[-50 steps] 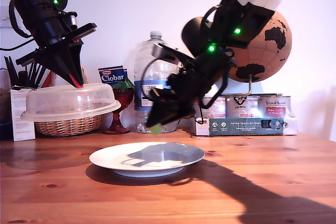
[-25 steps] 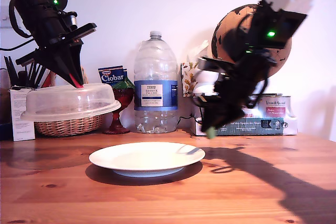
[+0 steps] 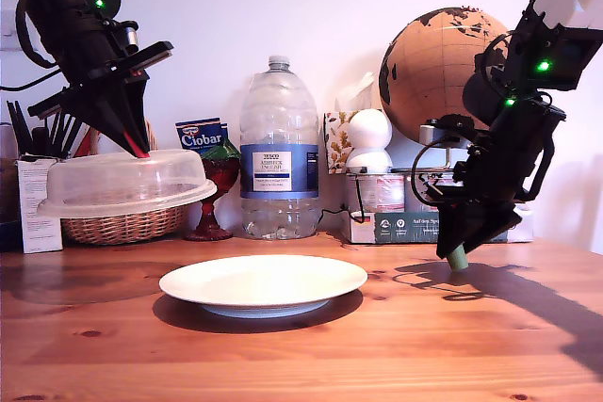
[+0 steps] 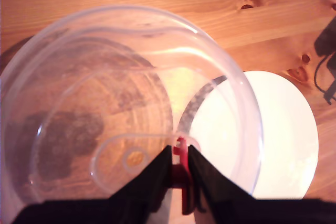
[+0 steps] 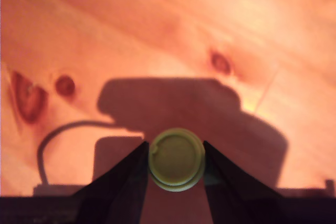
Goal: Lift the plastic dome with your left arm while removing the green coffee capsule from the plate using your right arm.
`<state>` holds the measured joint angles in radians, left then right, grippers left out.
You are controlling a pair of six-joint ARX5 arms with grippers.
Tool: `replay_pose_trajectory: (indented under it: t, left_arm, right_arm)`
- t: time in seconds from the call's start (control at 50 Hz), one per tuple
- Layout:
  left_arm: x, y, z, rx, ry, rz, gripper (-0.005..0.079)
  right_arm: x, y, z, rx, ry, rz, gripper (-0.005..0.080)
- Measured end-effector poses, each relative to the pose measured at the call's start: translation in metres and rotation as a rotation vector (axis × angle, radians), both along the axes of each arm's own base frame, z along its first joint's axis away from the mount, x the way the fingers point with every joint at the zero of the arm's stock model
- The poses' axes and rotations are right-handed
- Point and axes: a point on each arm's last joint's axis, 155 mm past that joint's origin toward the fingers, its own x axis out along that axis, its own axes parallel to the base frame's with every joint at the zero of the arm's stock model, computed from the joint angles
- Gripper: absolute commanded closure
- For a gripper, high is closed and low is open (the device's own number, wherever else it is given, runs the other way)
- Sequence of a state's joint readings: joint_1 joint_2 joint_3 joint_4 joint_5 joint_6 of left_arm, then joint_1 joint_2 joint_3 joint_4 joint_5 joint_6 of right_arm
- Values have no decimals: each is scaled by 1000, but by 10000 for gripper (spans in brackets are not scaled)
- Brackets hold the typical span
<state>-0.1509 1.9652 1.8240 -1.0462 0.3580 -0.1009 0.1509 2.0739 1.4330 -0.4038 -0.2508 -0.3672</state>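
My first gripper is shut on the red tab of the plastic dome, which hangs in the air at the exterior view's left, above the table and off to the side of the plate. The white plate lies bare on the wooden table in the middle. At the exterior view's right, my second gripper is shut on the green coffee capsule, held just above the table, well clear of the plate.
Along the back stand a large water bottle, a wicker basket, a red glass, a globe, tins and a box. The wooden table stretches in front of the plate.
My second gripper carried the capsule from above the plate rightward in the exterior view and down close to the table. The first gripper and dome stayed still.
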Motion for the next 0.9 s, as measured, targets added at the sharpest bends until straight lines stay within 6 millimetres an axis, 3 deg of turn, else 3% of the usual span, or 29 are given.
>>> replay_pose_trajectory:
  t: [0.24,0.46,0.6,0.9]
  left_arm:
    - [1,0,0,-1,-4,0,763]
    - [2,-1,1,-6,-10,-2,763]
    - [2,-2,2,-10,-12,-3,763]
    - [2,-3,2,-18,-11,-7,763]
  right_arm:
    - [-3,4,-2,0,9,9,503]
    - [-2,4,-5,-3,20,9,378]
    - [-6,3,-14,-8,48,9,363]
    - [-7,3,-14,-6,53,12,323]
